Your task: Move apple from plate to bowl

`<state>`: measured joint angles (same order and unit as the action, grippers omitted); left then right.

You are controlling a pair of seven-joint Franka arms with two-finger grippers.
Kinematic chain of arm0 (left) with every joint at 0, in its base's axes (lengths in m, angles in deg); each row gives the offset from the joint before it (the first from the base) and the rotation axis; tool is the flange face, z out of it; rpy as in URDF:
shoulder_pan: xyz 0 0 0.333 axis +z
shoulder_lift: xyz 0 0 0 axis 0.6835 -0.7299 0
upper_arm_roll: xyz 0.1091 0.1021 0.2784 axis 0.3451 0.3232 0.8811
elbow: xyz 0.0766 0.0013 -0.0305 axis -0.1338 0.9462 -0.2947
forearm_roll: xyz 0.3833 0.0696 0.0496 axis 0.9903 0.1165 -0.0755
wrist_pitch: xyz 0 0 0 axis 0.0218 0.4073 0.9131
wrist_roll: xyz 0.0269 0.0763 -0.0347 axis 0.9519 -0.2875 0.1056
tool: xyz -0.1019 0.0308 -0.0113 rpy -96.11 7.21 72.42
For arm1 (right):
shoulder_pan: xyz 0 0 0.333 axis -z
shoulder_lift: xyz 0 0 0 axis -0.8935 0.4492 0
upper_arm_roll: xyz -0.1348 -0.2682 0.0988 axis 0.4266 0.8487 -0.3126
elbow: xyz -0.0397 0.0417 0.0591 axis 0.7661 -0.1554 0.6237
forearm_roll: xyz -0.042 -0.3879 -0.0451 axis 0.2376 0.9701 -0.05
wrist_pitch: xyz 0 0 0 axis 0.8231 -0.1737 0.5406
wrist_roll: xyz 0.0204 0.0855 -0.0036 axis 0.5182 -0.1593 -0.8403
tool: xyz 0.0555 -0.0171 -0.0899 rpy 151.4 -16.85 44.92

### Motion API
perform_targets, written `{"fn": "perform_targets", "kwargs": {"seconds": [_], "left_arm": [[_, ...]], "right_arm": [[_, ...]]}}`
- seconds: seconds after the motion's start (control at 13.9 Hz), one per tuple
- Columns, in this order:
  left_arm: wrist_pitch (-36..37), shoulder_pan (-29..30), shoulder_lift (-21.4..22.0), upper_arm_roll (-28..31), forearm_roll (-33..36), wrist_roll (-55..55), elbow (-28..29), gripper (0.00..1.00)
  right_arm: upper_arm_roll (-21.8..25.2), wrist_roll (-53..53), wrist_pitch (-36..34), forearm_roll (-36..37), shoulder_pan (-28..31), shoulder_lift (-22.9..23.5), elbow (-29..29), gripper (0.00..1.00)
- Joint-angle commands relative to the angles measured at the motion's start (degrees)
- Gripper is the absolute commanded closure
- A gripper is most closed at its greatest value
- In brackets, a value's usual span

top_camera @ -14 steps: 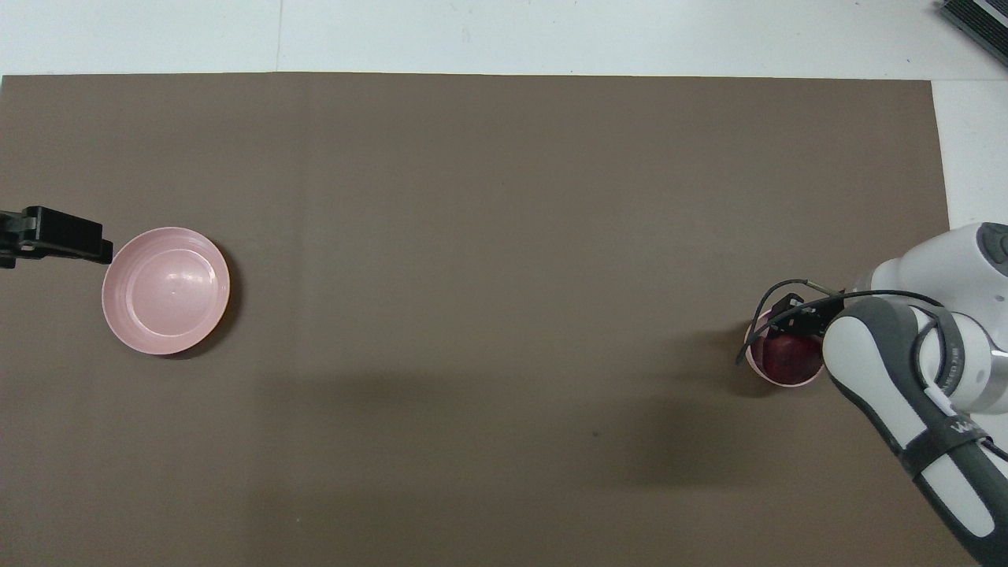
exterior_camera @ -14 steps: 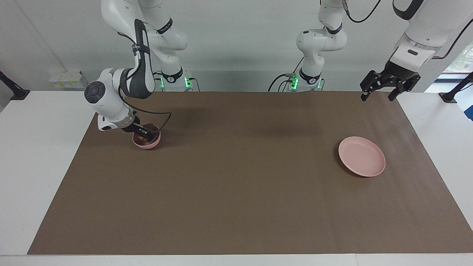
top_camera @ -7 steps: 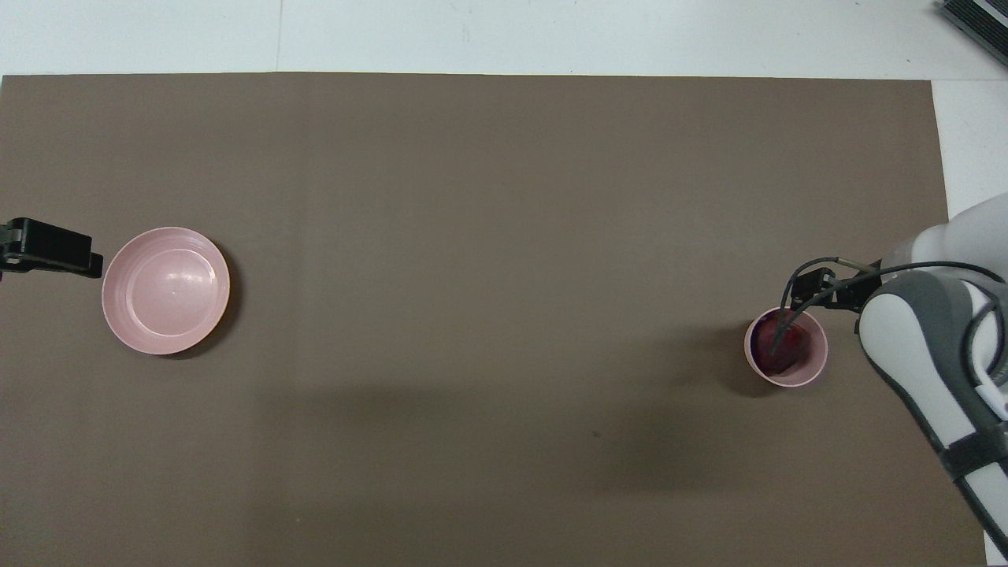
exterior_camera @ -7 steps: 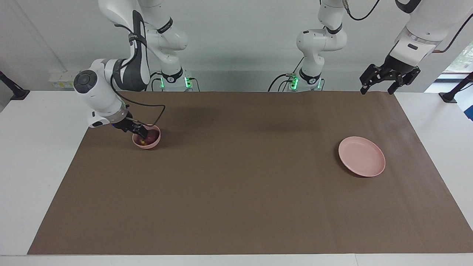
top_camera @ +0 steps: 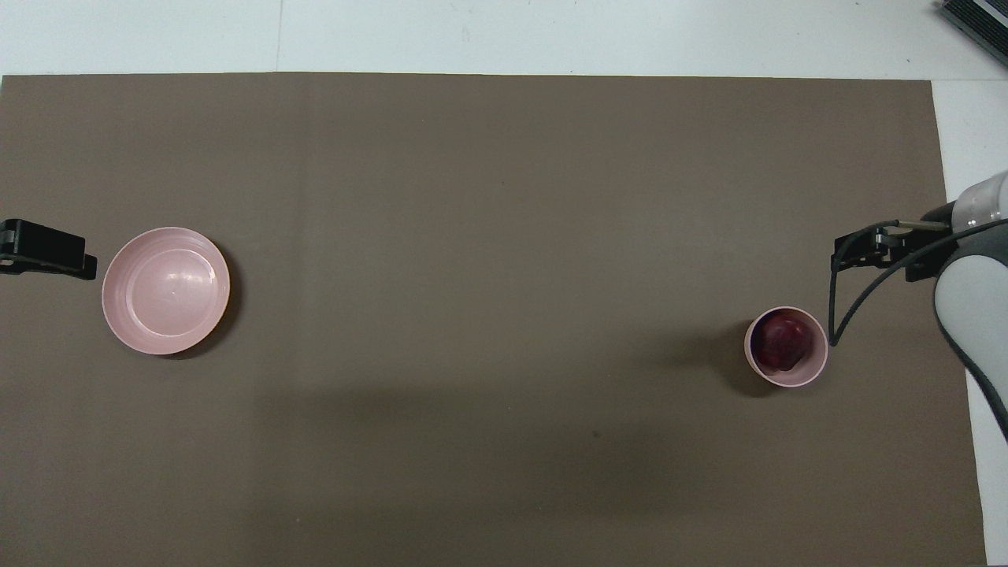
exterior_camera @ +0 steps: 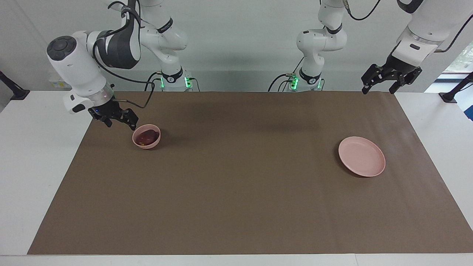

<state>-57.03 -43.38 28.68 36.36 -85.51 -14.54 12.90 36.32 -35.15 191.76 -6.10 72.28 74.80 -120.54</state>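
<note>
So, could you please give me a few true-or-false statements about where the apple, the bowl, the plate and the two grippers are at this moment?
1. The apple lies in the bowl. True.
2. The plate has the apple on it. False: the plate holds nothing.
3. The right gripper grips the apple. False: it is open, raised beside the bowl and holding nothing.
4. The left gripper is open, up near the mat's edge at the left arm's end, nowhere near the bowl. True.
5. The bowl stands on the plate. False: they sit at the table's two ends.
</note>
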Motion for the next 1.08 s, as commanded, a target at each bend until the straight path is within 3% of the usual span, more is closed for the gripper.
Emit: {"fn": "perform_targets", "kwargs": {"seconds": [0.0, 0.14, 0.43, 1.01], "left_arm": [[0.79, 0.52, 0.86, -0.36, 1.15, 0.13, 0.5, 0.0], [0.79, 0.52, 0.86, -0.45, 1.15, 0.13, 0.5, 0.0], [0.79, 0.43, 0.86, -0.45, 1.15, 0.13, 0.5, 0.0], [1.06, 2.45, 0.69, -1.15, 1.06, -0.4, 0.68, 0.0]], "right_arm": [[-0.38, -2.92, -4.62, 2.08, -3.5, 0.77, 6.14, 0.0], [-0.38, -3.01, -6.38, 4.27, -8.59, 0.77, 8.61, 0.0], [0.76, -11.79, -13.58, 3.84, -7.21, 0.51, 13.71, 0.0], [2.43, -11.45, -16.4, -0.29, -4.47, -0.37, 13.98, 0.0]]}}
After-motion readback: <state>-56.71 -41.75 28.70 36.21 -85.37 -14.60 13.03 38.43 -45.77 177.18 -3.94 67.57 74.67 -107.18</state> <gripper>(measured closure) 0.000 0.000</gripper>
